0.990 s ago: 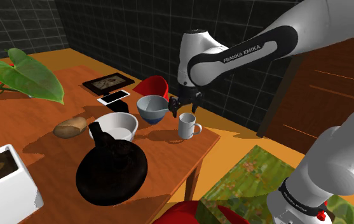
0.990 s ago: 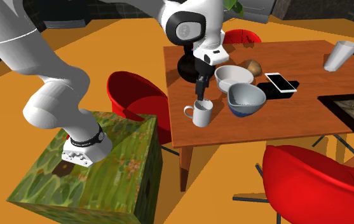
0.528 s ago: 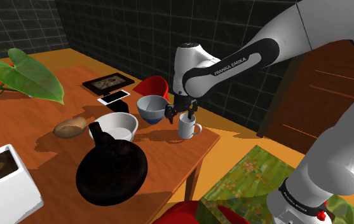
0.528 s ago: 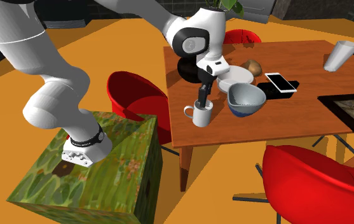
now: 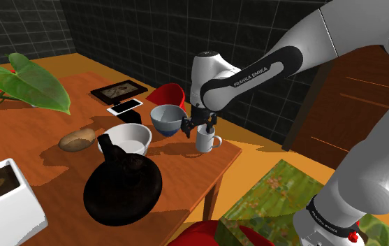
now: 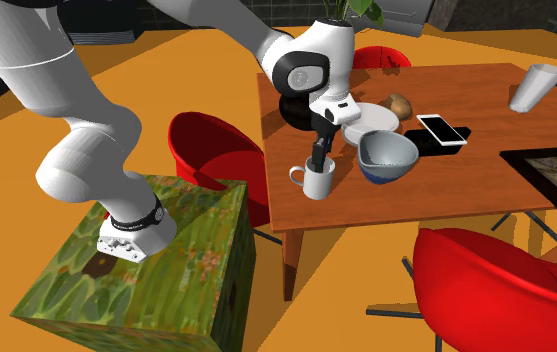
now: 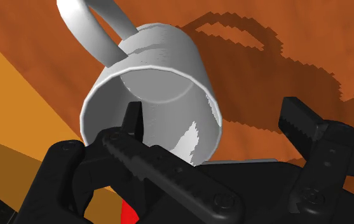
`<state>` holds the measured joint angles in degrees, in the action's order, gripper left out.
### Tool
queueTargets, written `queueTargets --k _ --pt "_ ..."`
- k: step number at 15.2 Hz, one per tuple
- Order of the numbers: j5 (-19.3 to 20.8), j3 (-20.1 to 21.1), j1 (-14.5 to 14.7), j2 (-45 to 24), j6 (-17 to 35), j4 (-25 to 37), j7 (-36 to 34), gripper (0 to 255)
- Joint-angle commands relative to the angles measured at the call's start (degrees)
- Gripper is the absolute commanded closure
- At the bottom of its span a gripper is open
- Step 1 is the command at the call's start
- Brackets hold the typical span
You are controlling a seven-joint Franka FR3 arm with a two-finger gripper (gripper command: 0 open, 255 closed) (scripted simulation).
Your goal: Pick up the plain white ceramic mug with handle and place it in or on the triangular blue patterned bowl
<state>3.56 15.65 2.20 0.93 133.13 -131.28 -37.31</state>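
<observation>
Wrist view: serrated black claw [image 7: 213, 118] straddles smooth cylindrical mug [image 7: 159, 60] wall.

Home dining rm, wooden desk [image 5: 186, 166] w/ red chairs [image 6: 486, 290] round it, potted plant [image 5: 19, 80], black teapot [image 5: 123, 187], white bowl [image 5: 126, 136], smartphone [image 5: 125, 107], framed pic [image 5: 118, 91] on top, dark tiled wall [image 5: 130, 35] behind, orange floor [image 6: 166, 80].

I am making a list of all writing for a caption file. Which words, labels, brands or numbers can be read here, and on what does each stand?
"FRANKA EMIKA": white letters on the white robot arm, along its dark band, in the shoulder view.
No text can be read on the flat white phone, the dark-framed picture or the white mug with handle.
</observation>
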Motion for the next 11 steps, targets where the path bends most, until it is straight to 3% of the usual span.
queueTargets --k 1,2,11 --pt "0.0 0.0 0.0 0.0 0.0 0.0 0.0 0" --pt "0.0 0.0 0.0 0.0 0.0 0.0 0.0 255" --pt "0.0 0.0 0.0 0.0 0.01 -0.01 0.0 255"
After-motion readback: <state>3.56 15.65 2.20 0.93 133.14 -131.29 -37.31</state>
